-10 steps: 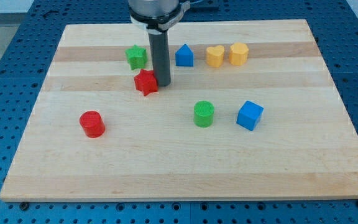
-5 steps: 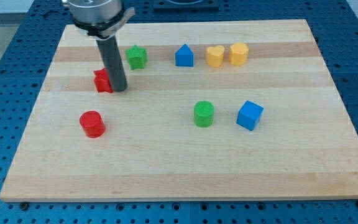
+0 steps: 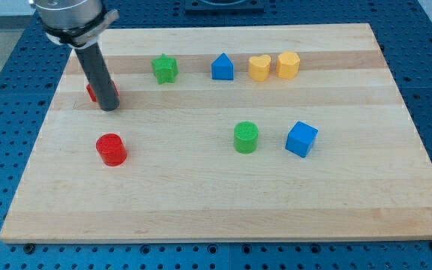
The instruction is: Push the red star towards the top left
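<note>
The red star (image 3: 91,92) lies near the board's left edge, in the upper left part of the view. The dark rod covers most of it; only slivers show at the rod's left and right. My tip (image 3: 109,107) rests on the board against the star's lower right side. The rod slants up to the view's top left.
A red cylinder (image 3: 112,149) stands below my tip. A green star (image 3: 165,69), a blue house-shaped block (image 3: 222,67), a yellow heart (image 3: 259,67) and a yellow hexagon block (image 3: 289,65) line the top. A green cylinder (image 3: 246,138) and a blue cube (image 3: 301,139) sit right of centre.
My tip has slid left across the board, pushing the red star from beside the green star toward the left edge. The other blocks have not moved.
</note>
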`<state>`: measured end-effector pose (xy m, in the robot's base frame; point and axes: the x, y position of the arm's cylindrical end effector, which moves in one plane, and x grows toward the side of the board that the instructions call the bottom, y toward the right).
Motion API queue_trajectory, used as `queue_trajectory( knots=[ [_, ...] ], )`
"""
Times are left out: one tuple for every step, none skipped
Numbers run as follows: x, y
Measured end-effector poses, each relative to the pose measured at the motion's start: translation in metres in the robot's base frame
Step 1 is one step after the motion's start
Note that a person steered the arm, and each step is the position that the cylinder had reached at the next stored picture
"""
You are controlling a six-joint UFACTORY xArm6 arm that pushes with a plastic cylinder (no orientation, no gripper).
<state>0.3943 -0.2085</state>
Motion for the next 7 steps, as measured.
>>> queue_trajectory(
  knots=[
    [-0.027,-0.007],
    [-0.050,-0.007],
    [-0.045,-0.007],
    [-0.036,-0.007],
    [-0.043,-0.007],
    [-0.056,-0.007],
    [-0.067,0.000]
  ],
)
